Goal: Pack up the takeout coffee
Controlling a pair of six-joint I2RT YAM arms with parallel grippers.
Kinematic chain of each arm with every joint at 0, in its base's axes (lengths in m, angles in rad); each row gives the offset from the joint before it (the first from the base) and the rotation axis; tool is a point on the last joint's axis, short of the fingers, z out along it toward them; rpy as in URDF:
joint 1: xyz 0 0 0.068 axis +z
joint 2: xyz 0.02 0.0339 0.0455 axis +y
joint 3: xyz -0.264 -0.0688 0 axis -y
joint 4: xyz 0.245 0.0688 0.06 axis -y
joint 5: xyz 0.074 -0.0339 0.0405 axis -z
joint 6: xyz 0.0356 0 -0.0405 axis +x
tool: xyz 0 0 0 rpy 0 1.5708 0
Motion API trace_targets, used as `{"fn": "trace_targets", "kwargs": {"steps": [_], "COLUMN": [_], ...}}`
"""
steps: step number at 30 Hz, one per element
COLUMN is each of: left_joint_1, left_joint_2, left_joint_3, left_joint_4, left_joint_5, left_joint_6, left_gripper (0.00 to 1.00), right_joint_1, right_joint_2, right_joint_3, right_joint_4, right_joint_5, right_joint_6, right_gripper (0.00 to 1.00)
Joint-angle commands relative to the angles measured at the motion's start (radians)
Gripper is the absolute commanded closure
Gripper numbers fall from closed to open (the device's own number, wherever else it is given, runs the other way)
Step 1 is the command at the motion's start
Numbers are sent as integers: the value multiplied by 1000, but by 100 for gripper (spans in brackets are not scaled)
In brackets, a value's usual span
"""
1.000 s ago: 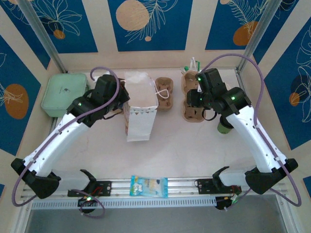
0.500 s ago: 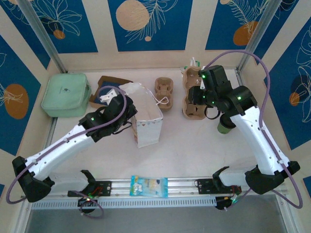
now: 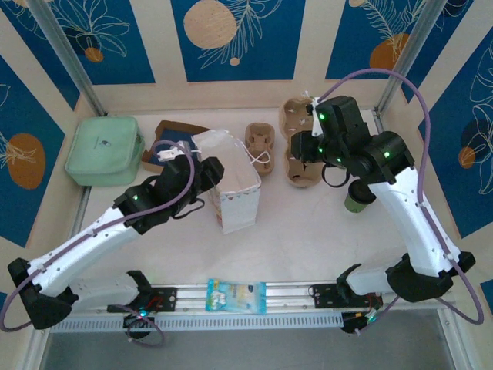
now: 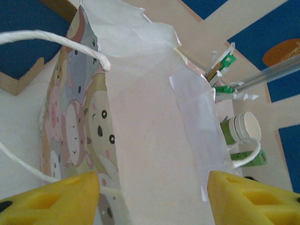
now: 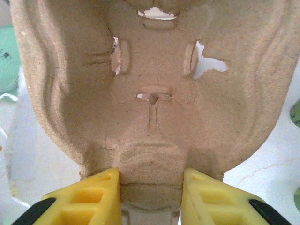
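Note:
The takeout coffee [image 3: 355, 203] stands right of centre, half hidden under my right arm; the left wrist view shows its green and cream side [image 4: 240, 128]. My left gripper [image 3: 212, 173] is open against the left side of a white paper bag [image 3: 237, 187]. Its yellow fingertips [image 4: 50, 197] stand wide apart with the bag's patterned wall [image 4: 154, 140] between them, so the left gripper [image 4: 152, 199] grips nothing. My right gripper [image 3: 308, 151] is shut on the narrow middle of a brown pulp cup carrier [image 3: 297, 163], held tilted off the table. The right gripper [image 5: 151, 192] pinches the carrier's bridge between its two lobes.
A smaller pulp carrier [image 3: 260, 142] lies behind the bag. A mint box [image 3: 103, 149] and a brown card frame [image 3: 171, 136] sit at the back left. Stirrers [image 4: 220, 65] and a slim green tube [image 4: 248, 159] stand to the right. A snack packet [image 3: 236, 295] lies on the front rail.
My left gripper slid right and nearer along with the bag, then opened. The card frame behind it came into sight. My right gripper lifted and tilted the carrier slightly.

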Motion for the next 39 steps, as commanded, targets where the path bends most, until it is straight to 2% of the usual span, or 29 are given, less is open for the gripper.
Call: {"fn": "trace_targets", "kwargs": {"steps": [1,5,8,10,13,16,23,30,39], "left_joint_1": [-9,2,33,96,254,370,502,560,567], "left_joint_2": [-30,13,52,72,121,182,348,396,389], "left_joint_3": [43,167,262,311,378,422,485,473,421], "left_joint_4": [-70,-150,-217,-244,-290,-302,-308,-307,-267], "left_joint_5": [-2,20,21,64,176,270,422,496,583], "left_joint_6": [124,333,409,443,476,533,596,633,635], "left_gripper": [37,40,40,41,42,44,44,41,42], "right_joint_1": [35,70,104,119,135,141,155,181,208], "right_joint_2": [40,90,126,151,198,249,349,487,601], "right_joint_3": [75,140,182,211,266,327,409,529,614], "right_joint_4": [-46,-59,-61,-61,-65,-79,-48,-100,-126], "right_joint_5": [-38,-82,-97,-110,-134,-156,-188,-178,-107], "right_joint_6": [-32,-43,-41,-39,-31,-29,-29,-48,-55], "right_gripper": [69,68,68,68,69,69,69,69,70]}}
